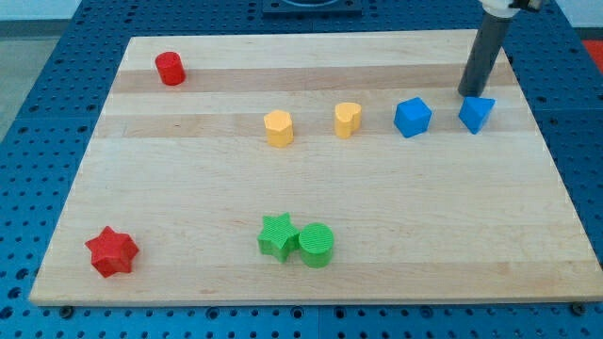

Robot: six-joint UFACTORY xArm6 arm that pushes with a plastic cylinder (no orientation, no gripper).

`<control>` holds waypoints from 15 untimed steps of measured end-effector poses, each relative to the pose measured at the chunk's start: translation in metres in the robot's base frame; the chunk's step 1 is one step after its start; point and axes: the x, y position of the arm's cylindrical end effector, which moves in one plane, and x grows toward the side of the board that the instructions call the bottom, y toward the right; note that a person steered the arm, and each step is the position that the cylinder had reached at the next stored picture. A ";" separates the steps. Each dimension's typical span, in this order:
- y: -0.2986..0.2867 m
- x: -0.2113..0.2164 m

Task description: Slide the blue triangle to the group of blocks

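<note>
Single camera view. Nearest the bottom edge of the board [311, 273] you've got the red star [112, 250] by the bottom-left corner, and the green star [278, 235] touching the green cylinder [317, 245] around bottom-centre. Mid-board row, left to right: yellow hexagon-ish block [278, 128], yellow heart-ish block [348, 120], blue cube [413, 117], then the blue triangle [477, 114] close to the right edge, up toward the top-right corner. Red cylinder [171, 68] sits alone near the top-left corner. No fingers on this rig, so nothing to open, close or grasp; my tip [469, 94] is just behind the triangle on its top-edge side, touching or nearly, can't tell which. Risks for you: "group" is ambiguous, likely the row to its left, with the blue cube as nearest neighbour. From where the tip sits, a push drives the triangle toward the bottom edge, not leftward; you'd probably need to get round to its right-edge side, and there's little board there. An off-centre push will likely spin the wedge and let it slip off the rod, or ram the cube and scatter the row. Orientation: one corner seems to point toward the bottom edge; no clear long axis, looks roughly equilateral.
</note>
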 end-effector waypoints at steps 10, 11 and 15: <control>-0.016 0.079; -0.016 0.105; -0.022 0.114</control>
